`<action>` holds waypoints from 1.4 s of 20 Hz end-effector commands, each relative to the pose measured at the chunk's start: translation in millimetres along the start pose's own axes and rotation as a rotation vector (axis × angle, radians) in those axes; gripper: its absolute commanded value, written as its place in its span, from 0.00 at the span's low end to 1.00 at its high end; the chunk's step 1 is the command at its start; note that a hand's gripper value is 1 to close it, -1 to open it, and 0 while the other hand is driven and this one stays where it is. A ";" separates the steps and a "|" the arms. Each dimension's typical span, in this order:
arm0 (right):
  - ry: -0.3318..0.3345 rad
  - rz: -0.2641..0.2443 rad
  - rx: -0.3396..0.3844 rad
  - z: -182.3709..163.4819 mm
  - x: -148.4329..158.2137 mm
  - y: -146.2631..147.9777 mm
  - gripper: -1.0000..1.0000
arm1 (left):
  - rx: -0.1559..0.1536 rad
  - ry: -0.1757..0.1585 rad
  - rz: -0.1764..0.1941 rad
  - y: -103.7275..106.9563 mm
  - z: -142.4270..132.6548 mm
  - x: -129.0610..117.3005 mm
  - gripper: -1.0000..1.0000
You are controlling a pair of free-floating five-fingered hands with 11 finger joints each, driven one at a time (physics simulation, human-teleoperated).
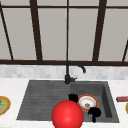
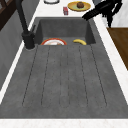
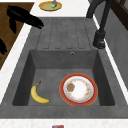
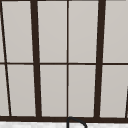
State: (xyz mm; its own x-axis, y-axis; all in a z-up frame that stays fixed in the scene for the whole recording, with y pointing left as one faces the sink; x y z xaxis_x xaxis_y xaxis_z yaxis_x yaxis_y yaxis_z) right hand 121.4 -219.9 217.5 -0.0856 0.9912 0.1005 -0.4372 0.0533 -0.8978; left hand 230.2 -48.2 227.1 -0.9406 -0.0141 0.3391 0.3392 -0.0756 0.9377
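Simulated kitchen sink (image 1: 45, 100), dark grey, set in a white surface (image 1: 12, 85), with a ribbed draining area at the left and a deep basin at the right.

The left hand (image 1: 73, 97) shows in the front view as a few black fingertips above a large red ball (image 1: 67, 115), at the basin's left edge; whether these fingers are spread or curled cannot be told.

The right hand (image 1: 94, 112) hangs over the basin's front edge, just right of the ball and just in front of the plate (image 1: 87, 102). Its fingers look curled, with nothing seen between them.

In the two side views a black hand (image 2: 100, 10) (image 3: 25, 17) floats above the front rim of the sink with long straight fingers reaching over the surface; left or right cannot be told there.

The plate (image 3: 78, 89), red-rimmed with a white centre and a small brown scrap, lies flat on the basin floor. A banana (image 3: 38, 95) lies beside it, apart from it, nearer the front wall.

A black tap (image 1: 71, 72) stands behind the sink, before a dark-framed window (image 4: 67, 62). A yellow dish (image 3: 50, 5) with food sits on the surface at the far left, and a small red packet (image 1: 122, 99) at the right.
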 end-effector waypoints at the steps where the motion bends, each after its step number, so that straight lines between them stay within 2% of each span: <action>1: 0.000 0.000 0.000 0.0 0.0 0.0 0.50 | -0.025 -0.070 0.018 1.6 -21.0 0.3 0.00; 5: 0.000 0.000 0.000 0.0 0.0 0.0 0.50 | -0.021 -0.077 0.037 3.1 -41.3 0.7 0.00; 8: 0.000 0.000 0.000 0.0 0.0 0.0 0.50 | 0.004 -0.101 0.051 4.0 -51.1 0.6 0.00; 10: 0.000 0.000 0.000 0.0 0.0 0.0 0.50 | 0.025 -0.143 0.008 -1.1 -48.7 -0.8 0.00; 11: 0.000 0.000 0.000 0.0 0.0 0.0 0.50 | 0.024 -0.171 -0.004 -3.5 -47.7 -1.7 0.00; 14: 0.000 0.000 0.000 0.0 0.0 0.0 0.50 | 0.040 -0.234 -0.018 -5.0 -49.8 -2.3 0.00; 16: 0.000 0.000 0.000 0.0 0.0 0.0 0.50 | 0.065 -0.266 -0.035 -5.8 -50.3 -2.6 0.00; 23: 0.000 0.000 0.000 0.0 0.0 0.0 0.50 | 0.091 -0.365 -0.021 -7.0 -54.8 -3.2 0.00; 24: 0.000 0.000 0.000 0.0 0.0 0.0 0.50 | 0.092 -0.372 -0.007 -8.5 -56.9 -3.8 0.00; 25: 0.000 0.000 0.000 0.0 0.0 0.0 0.50 | 0.113 -0.367 0.086 -8.1 -61.8 -4.2 0.00; 26: 0.000 0.000 0.000 0.0 0.0 0.0 0.50 | 0.112 -0.341 0.115 -8.1 -61.4 -11.8 0.00; 27: 0.000 0.000 0.000 0.0 0.0 0.0 0.50 | 0.103 -0.325 0.123 -9.5 -61.6 -19.0 0.00; 28: 0.000 0.000 0.000 0.0 0.0 0.0 0.50 | 0.100 -0.324 0.138 -10.4 -62.8 -22.9 0.00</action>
State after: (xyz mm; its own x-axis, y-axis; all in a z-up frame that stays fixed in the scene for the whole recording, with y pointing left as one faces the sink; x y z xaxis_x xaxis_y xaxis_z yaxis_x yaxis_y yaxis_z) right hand 121.4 -219.9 217.5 -0.0855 0.9912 0.1005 -0.4372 0.0533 -0.8978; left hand 237.0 -107.4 212.0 -0.8863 0.2748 0.3727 0.3853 -0.0091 0.9228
